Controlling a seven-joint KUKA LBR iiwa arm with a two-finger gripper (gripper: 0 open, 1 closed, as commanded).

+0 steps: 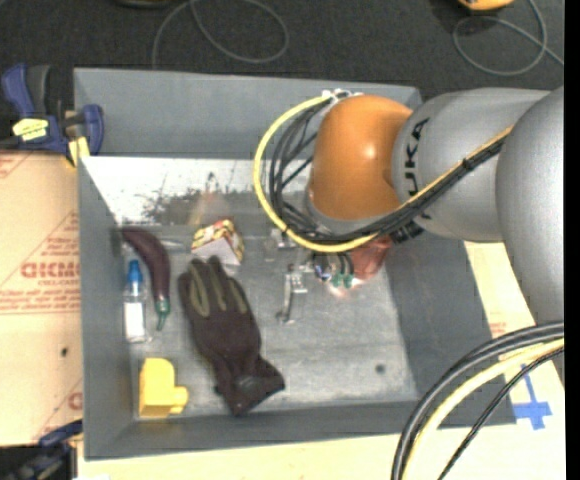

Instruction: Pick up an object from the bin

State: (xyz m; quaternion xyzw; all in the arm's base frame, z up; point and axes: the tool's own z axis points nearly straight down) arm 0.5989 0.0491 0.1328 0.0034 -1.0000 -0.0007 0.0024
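Nothing looks lifted yet: the tool [292, 298] hangs low just right of the dark glove [220, 328], spread or pressed together I cannot tell, a pink-and-green thing [358, 266] lying farther right of the glove, so grasp and lift remain.

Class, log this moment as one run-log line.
pincer: in bin, right of dark glove | also near: crumpled wrapper

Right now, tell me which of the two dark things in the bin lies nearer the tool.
The dark brown fabric glove, lying flat mid-bin just left of the tool; the dark maroon curved piece sits farther by the left wall.
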